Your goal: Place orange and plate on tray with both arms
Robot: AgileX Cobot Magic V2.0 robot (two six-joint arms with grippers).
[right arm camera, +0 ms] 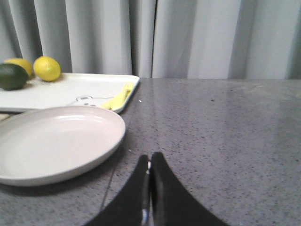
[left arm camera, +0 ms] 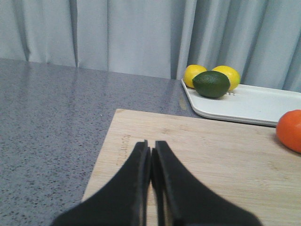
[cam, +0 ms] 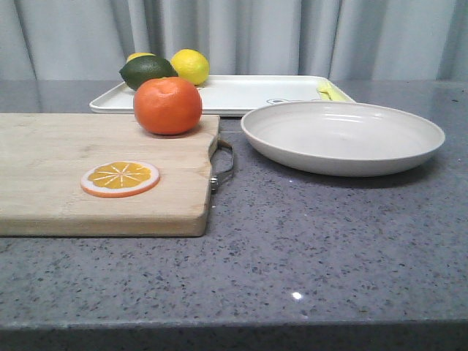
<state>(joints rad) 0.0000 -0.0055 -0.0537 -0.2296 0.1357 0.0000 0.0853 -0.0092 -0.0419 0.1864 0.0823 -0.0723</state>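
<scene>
The orange (cam: 167, 105) sits at the far right corner of the wooden cutting board (cam: 66, 157); its edge shows in the left wrist view (left arm camera: 290, 130). The off-white plate (cam: 342, 137) rests on the grey counter right of the board, and shows in the right wrist view (right arm camera: 51, 143). The white tray (cam: 241, 93) lies behind both. My left gripper (left arm camera: 150, 147) is shut and empty over the board's left part, well short of the orange. My right gripper (right arm camera: 150, 158) is shut and empty above the counter, beside the plate's near right rim. Neither gripper shows in the front view.
On the tray's far left stand two yellow lemons (cam: 191, 66) and a dark green lime (cam: 147, 71); a yellow fork (right arm camera: 118, 98) lies at its right. A flat orange slice (cam: 121, 178) lies on the board. The board's metal handle (cam: 224, 165) faces the plate.
</scene>
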